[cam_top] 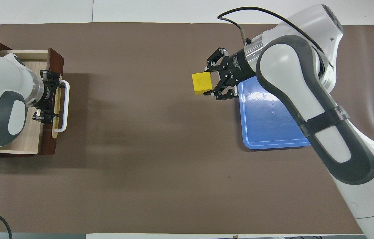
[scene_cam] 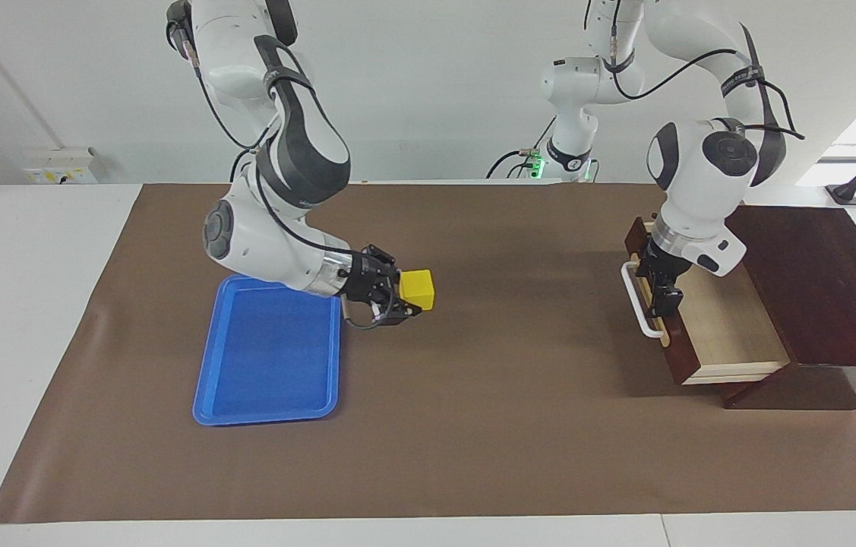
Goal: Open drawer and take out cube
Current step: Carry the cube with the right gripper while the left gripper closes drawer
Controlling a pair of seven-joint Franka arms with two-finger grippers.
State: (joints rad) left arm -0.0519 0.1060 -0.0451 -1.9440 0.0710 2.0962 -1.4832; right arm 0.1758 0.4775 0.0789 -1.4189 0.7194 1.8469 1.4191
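Facing view shows us the drawer (scene_cam: 709, 304) pulled open at three o'clock on the worktop (scene_cam: 519, 425), its pale interior bare as far as we see, with the left gripper (scene_cam: 661, 292) spread wide over its handle (scene_cam: 636, 304). The empty blue tray (scene_cam: 268, 357) lies at nine o'clock. The right gripper (scene_cam: 406, 298) has its fingers clamped on the cube (scene_cam: 417, 289), aloft beside the tray, so we judge the removal done and a set-down into that tray next.

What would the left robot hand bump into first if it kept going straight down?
The left gripper points down over the open drawer, by its white handle. It would probably hit the drawer's front edge first, though depth is unclear.
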